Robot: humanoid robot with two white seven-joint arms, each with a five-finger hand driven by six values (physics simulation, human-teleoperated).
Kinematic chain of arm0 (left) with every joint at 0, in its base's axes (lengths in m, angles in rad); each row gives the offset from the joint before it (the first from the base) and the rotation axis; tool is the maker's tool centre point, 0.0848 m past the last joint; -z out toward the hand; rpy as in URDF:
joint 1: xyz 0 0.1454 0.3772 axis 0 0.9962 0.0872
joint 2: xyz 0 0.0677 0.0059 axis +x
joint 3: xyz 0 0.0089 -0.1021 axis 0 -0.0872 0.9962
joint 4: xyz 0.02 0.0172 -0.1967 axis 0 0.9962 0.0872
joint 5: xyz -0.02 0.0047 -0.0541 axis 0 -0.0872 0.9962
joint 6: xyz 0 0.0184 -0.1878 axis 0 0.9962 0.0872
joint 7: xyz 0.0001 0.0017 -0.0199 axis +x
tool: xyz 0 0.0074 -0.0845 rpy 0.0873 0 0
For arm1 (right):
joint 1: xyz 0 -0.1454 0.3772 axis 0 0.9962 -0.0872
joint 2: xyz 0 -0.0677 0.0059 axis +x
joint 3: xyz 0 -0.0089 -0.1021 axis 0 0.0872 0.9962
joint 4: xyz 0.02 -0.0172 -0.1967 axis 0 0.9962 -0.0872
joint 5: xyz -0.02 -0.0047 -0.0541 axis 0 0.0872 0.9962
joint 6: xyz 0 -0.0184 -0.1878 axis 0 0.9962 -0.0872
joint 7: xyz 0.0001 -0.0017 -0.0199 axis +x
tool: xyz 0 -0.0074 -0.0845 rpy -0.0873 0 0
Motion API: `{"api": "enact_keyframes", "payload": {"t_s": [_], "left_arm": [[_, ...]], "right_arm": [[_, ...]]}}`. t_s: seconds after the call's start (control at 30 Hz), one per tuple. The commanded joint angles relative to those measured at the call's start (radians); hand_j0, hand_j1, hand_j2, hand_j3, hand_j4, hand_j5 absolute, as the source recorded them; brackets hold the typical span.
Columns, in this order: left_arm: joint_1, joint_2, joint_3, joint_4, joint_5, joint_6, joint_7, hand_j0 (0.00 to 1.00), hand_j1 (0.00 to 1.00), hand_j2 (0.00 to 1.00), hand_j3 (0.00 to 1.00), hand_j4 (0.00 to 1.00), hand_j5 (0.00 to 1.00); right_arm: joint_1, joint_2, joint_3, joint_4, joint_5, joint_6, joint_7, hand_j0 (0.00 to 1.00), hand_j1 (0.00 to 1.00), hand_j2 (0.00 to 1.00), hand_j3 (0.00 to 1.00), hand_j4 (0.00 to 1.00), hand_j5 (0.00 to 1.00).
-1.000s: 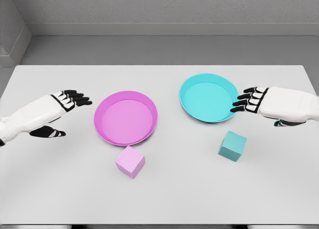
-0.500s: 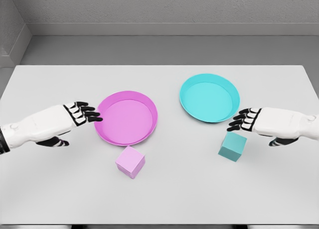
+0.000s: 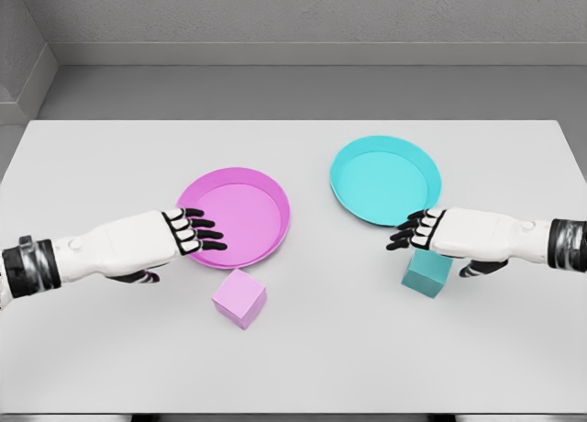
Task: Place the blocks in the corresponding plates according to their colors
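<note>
Nothing of the sorting is seen to be done. The round pink plate (image 3: 231,216), left of the frame's centre, and the round cyan plate (image 3: 385,180), up and to the right of it, are both shown with nothing in them. The pale pink cube (image 3: 239,298) is found on the white table (image 3: 303,367) just below the pink plate's lower rim, apart from it. The teal cube (image 3: 427,272) is found below the cyan plate, at centre right, its upper part covered by the hand in front of it.

The left hand (image 3: 188,234) is held over the lower left rim of the pink plate, above and left of the pink cube, its dark fingers (image 3: 209,246) stretched out and apart, with nothing gripped. The right hand (image 3: 424,231) is held over the teal cube, fingers likewise extended and holding nothing; whether the cube is touched cannot be told.

Both grasps, both lifts and both placements are judged to be left.
</note>
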Motion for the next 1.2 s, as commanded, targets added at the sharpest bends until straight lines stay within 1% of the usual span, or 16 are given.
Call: {"api": "enact_keyframes", "payload": {"t_s": [0.0,0.07,0.17,0.23,0.3,0.43,0.67,0.7,0.77,0.8,0.87,0.93,1.0,1.17], "left_arm": [[0.0,-0.005,-0.023,-0.014,0.0,0.001,0.001,1.0,1.0,1.0,1.0,1.0,1.0],[-0.002,-0.005,-0.029,-0.028,0.0,0.001,-0.001,1.0,1.0,1.0,1.0,1.0,1.0],[-0.032,-0.017,-0.082,-0.031,-0.001,0.001,-0.014,1.0,1.0,1.0,1.0,1.0,1.0],[-0.035,-0.02,-0.089,-0.032,-0.012,0.001,-0.014,1.0,1.0,1.0,1.0,1.0,1.0],[-0.044,-0.022,-0.106,-0.032,-0.012,0.001,-0.014,1.0,1.0,1.0,1.0,1.0,1.0],[-0.058,-0.054,-0.137,-0.032,-0.024,0.001,-0.014,1.0,1.0,1.0,1.0,1.0,1.0],[-0.06,-0.089,-0.144,-0.029,-0.047,0.001,-0.021,1.0,1.0,1.0,1.0,1.0,1.0],[-0.06,-0.091,-0.144,-0.029,-0.047,0.001,-0.021,1.0,1.0,1.0,1.0,1.0,1.0],[-0.06,-0.091,-0.144,-0.029,-0.046,0.001,-0.021,1.0,1.0,1.0,1.0,1.0,1.0],[-0.06,-0.091,-0.144,-0.029,-0.046,0.001,-0.021,1.0,1.0,1.0,1.0,1.0,1.0],[-0.06,-0.099,-0.144,-0.029,-0.046,0.001,-0.021,1.0,1.0,1.0,1.0,1.0,1.0],[-0.06,-0.099,-0.151,-0.031,-0.046,0.001,-0.021,1.0,1.0,1.0,1.0,1.0,1.0],[-0.06,-0.1,-0.155,-0.031,-0.046,0.001,-0.021,1.0,1.0,1.0,1.0,1.0,1.0],[-0.061,-0.126,-0.168,-0.023,-0.061,0.001,-0.021,1.0,1.0,1.0,1.0,1.0,1.0]], "right_arm": [[0.002,0.024,0.003,0.028,-0.002,0.001,0.031,0.99,0.99,0.99,0.99,0.99,0.99],[0.005,0.03,0.003,0.046,0.0,0.001,0.034,0.99,0.99,0.99,0.99,0.99,0.99],[0.006,0.079,0.003,0.092,0.014,0.001,0.046,0.99,0.99,0.99,0.99,0.99,0.99],[0.005,0.084,0.003,0.111,0.02,0.001,0.046,0.99,0.99,0.99,0.99,0.99,0.99],[0.003,0.084,0.003,0.114,0.025,0.001,0.046,0.99,0.99,0.99,0.99,0.99,0.99],[0.003,0.093,0.003,0.128,0.038,0.001,0.046,0.99,0.99,0.99,0.99,0.99,0.99],[0.008,0.093,0.003,0.128,0.051,0.001,0.048,0.99,0.99,0.99,0.99,0.99,0.99],[0.006,0.093,0.003,0.143,0.052,0.001,0.048,0.99,0.99,0.99,0.99,0.99,0.99],[0.012,0.122,0.003,0.168,0.057,0.001,0.048,0.99,0.99,0.99,0.99,0.99,0.99],[0.012,0.125,0.003,0.172,0.057,0.001,0.048,0.99,0.99,0.99,0.99,0.99,0.99],[0.012,0.127,0.003,0.175,0.057,0.001,0.048,0.99,0.99,0.99,0.99,0.99,0.99],[0.008,0.127,0.003,0.2,0.058,0.001,0.048,0.99,0.99,0.99,0.99,0.99,0.99],[0.005,0.127,0.003,0.208,0.061,0.001,0.048,0.99,0.99,0.99,0.99,0.99,0.99],[0.006,0.127,0.003,0.232,0.064,0.001,0.048,0.99,0.99,0.99,0.99,0.99,0.99]]}}
